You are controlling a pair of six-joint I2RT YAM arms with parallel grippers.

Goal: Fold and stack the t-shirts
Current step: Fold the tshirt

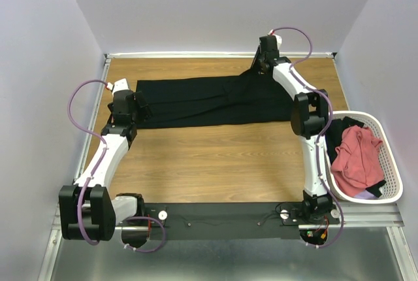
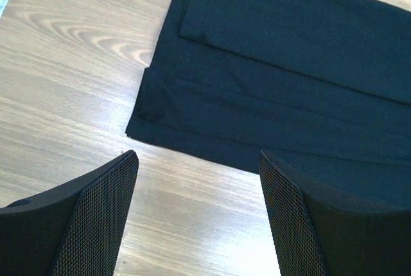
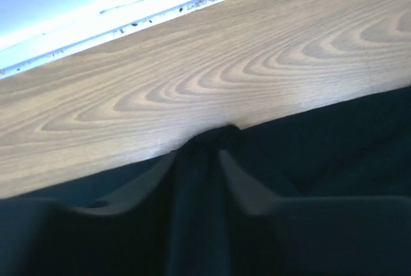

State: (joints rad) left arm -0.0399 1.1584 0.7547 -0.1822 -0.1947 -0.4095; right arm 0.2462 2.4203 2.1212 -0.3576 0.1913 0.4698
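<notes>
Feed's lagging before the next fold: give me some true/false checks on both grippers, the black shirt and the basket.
The left gripper is shut on the black t-shirt. False: it is open, at the shirt's left end.
The right gripper pinches the black t-shirt. True.
A salmon-red t-shirt lies in the white mesh basket. True.
The black t-shirt sits in the basket. False: it lies in a long strip on the table.

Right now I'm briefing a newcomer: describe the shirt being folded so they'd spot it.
Across the far half of the wooden table, the black t-shirt lies as a long flat band. Unlike the salmon-red shirt crumpled in the white basket, it is dark and spread out.
</notes>
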